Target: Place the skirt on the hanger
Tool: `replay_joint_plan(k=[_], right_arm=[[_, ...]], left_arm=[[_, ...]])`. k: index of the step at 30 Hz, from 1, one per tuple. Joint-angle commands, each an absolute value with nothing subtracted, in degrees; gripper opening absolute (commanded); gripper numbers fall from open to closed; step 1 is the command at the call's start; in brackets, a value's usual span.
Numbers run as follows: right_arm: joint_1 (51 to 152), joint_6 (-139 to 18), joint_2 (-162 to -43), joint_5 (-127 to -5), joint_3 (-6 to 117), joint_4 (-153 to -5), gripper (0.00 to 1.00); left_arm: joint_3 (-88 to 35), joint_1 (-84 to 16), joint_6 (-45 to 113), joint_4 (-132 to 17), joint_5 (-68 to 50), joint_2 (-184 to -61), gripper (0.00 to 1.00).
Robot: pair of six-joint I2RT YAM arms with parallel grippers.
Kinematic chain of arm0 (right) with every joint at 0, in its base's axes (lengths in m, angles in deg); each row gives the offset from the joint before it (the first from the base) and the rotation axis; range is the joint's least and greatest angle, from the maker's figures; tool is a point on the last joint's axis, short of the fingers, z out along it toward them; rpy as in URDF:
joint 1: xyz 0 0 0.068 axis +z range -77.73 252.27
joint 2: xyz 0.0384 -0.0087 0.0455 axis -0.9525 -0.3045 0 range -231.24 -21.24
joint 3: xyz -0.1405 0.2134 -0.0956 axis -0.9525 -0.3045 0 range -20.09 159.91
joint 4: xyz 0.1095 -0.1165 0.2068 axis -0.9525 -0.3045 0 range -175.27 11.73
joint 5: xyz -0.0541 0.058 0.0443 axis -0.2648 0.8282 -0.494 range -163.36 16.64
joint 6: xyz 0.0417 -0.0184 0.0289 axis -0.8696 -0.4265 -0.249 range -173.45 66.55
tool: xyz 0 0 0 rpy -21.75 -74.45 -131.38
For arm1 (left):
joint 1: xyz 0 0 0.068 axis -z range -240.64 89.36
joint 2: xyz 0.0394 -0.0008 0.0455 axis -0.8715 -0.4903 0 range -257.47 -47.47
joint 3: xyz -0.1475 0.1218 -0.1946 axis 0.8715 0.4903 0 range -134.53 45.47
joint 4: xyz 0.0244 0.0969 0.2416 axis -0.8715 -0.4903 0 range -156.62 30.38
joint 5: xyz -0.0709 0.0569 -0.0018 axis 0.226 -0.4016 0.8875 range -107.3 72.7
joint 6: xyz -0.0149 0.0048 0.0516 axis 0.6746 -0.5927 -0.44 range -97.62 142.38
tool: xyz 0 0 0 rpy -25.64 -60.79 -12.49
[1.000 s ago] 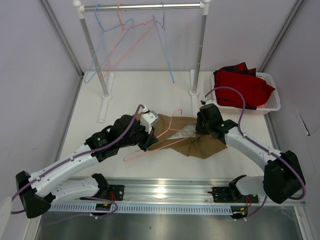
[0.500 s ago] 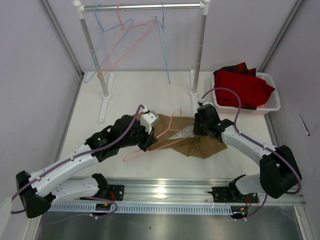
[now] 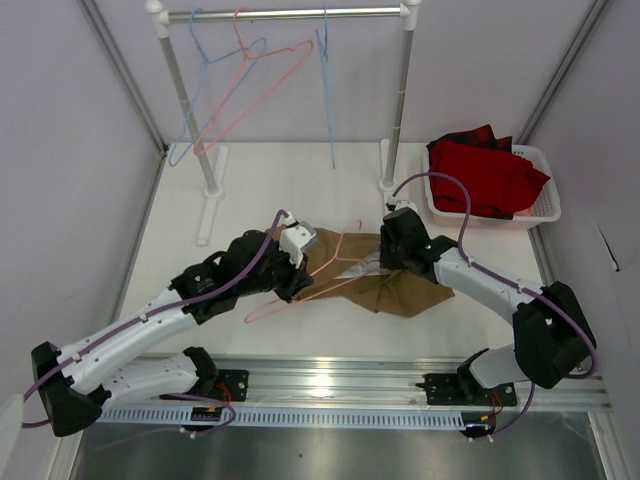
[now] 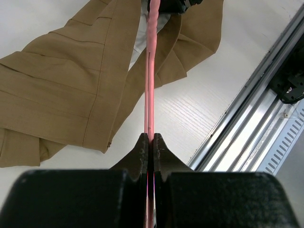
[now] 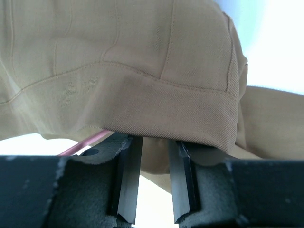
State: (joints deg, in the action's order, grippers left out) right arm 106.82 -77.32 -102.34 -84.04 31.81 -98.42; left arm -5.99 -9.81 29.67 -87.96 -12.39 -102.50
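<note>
The salmon-pink hanger (image 3: 320, 280) is held above the table, its hook (image 3: 352, 226) pointing to the back. My left gripper (image 3: 296, 274) is shut on its wire, which runs straight out of the closed jaws in the left wrist view (image 4: 149, 71). The tan skirt (image 3: 405, 288) lies crumpled over the hanger's right end (image 4: 71, 80). My right gripper (image 3: 392, 252) sits at the skirt's back edge. In the right wrist view its fingers (image 5: 129, 161) stand narrowly apart with cloth between them, the skirt's waistband (image 5: 161, 109) draped over the tips, and the pink wire (image 5: 83, 145) beside them.
A white rack (image 3: 290, 14) at the back holds light blue hangers (image 3: 205, 95) and another pink one (image 3: 255, 85). A white basket (image 3: 542, 205) with the red garment (image 3: 485, 175) stands at the back right. A metal rail (image 3: 330, 385) runs along the near edge.
My right gripper has moved left along the skirt toward the hanger. A blue hanger on the rack has swung. The left gripper has stayed put.
</note>
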Motion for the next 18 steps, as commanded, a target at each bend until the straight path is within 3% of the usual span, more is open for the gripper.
replay_joint_plan(k=[1,18], right_arm=[[107.2,-76.6,-102.9,-87.7,34.1,-97.0,0.31],[107.5,-75.0,-104.3,-88.2,32.3,-91.4,0.31]], left_arm=[[-6.5,-9.5,28.4,-87.7,-12.9,-101.0,0.0],[-6.6,-9.5,28.4,-88.2,-13.3,-100.7,0.0]])
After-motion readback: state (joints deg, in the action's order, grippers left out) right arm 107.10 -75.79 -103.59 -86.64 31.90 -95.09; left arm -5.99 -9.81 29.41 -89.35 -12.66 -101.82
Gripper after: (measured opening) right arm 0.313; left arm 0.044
